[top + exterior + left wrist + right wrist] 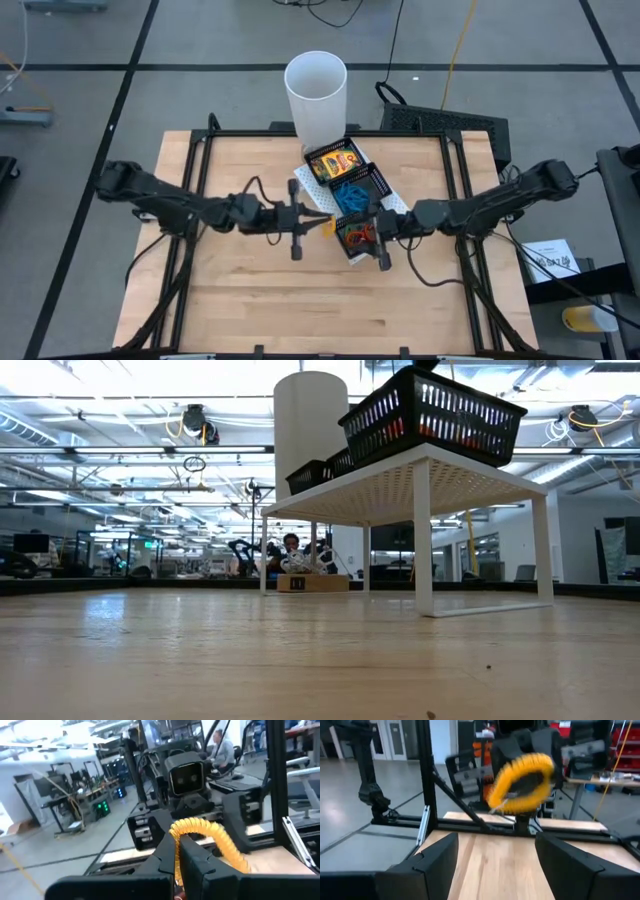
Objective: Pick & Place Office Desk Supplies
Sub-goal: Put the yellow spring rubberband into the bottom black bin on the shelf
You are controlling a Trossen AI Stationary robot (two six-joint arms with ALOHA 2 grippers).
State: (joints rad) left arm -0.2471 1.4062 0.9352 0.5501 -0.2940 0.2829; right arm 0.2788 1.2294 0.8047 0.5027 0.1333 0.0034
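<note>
**High view.** The left gripper is seen over the middle of the table, just beside the tray. Its fingers are pressed together on a yellow band, which juts from their tips toward the tray. The right gripper is held opposite, over the tray's near compartment, where orange and red bands lie. Blue bands are seen in the middle compartment and crayon boxes in the far one, next to the cup. The tray rests on a white stand.

**Low view.** Neither gripper is shown here. What is added is height: the tray is seen raised well above the table on the stand, with the cup behind it. A person is made out far off in the room.

**Left wrist view.** The grip is shown closely. The left gripper has its fingers closed on one end of the band, and the rest of the loop arches free beyond the tips. The right arm's camera faces back from just beyond. Another person is seen in the background.

**Right wrist view.** The right gripper is shown with its fingers spread wide and nothing between them. The band is seen ahead of them, apart from both, above the table, as a blurred yellow ring.
</note>
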